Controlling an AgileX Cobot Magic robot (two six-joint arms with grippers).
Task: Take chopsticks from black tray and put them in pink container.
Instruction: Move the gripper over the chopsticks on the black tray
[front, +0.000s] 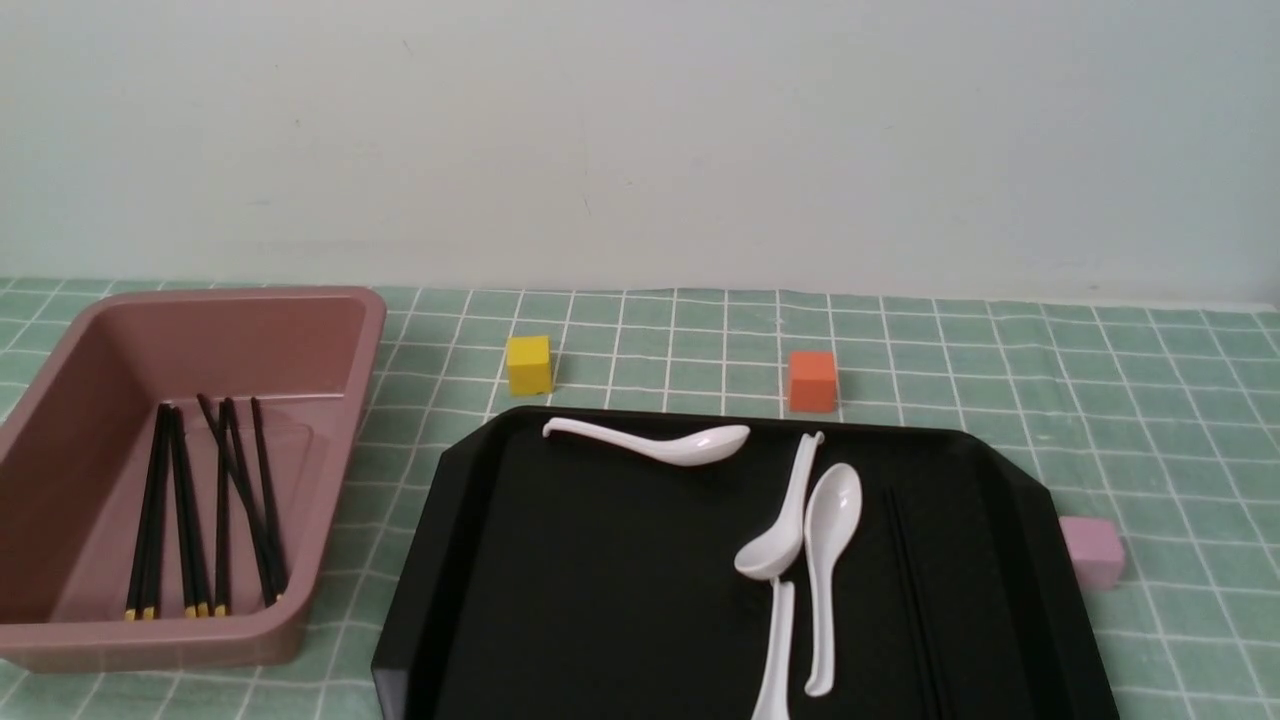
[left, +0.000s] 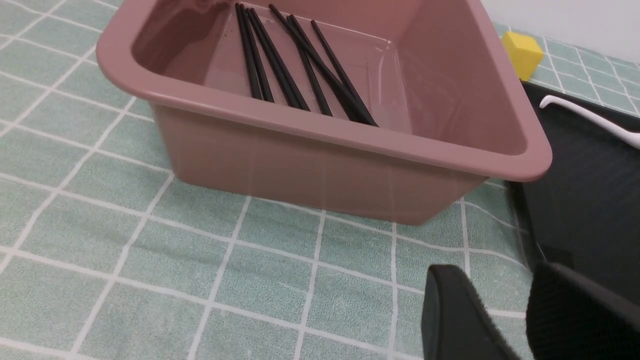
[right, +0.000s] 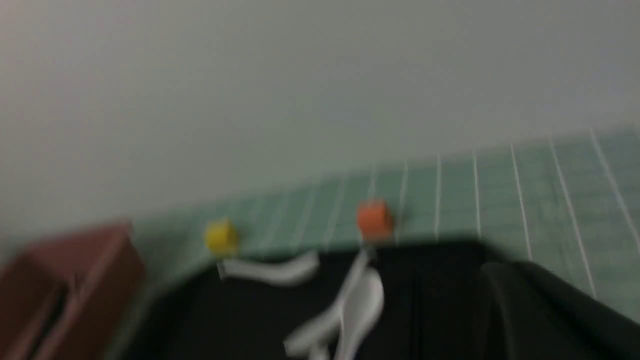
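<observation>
The black tray (front: 560, 600) lies in the middle of the front view. A pair of thin black chopsticks (front: 908, 590) rests on its right part, faint against the gloss. Several more chopsticks (front: 200, 510) lie inside the pink container (front: 330, 330) at the left, gold ends toward me; they also show as chopsticks (left: 300, 65) in the container (left: 325, 155) in the left wrist view. My left gripper (left: 497, 280) hangs open over the cloth between container and tray, empty. My right gripper (right: 505, 285) is a blurred dark mass over the tray's right side, shut; whether it holds anything is unclear.
Four white spoons (front: 800, 530) lie on the tray. A yellow cube (front: 528, 364) and an orange cube (front: 811, 380) stand behind it, and a small pale pink cube (front: 1092, 550) sits at its right edge. Green checked cloth (front: 1150, 400) covers the table.
</observation>
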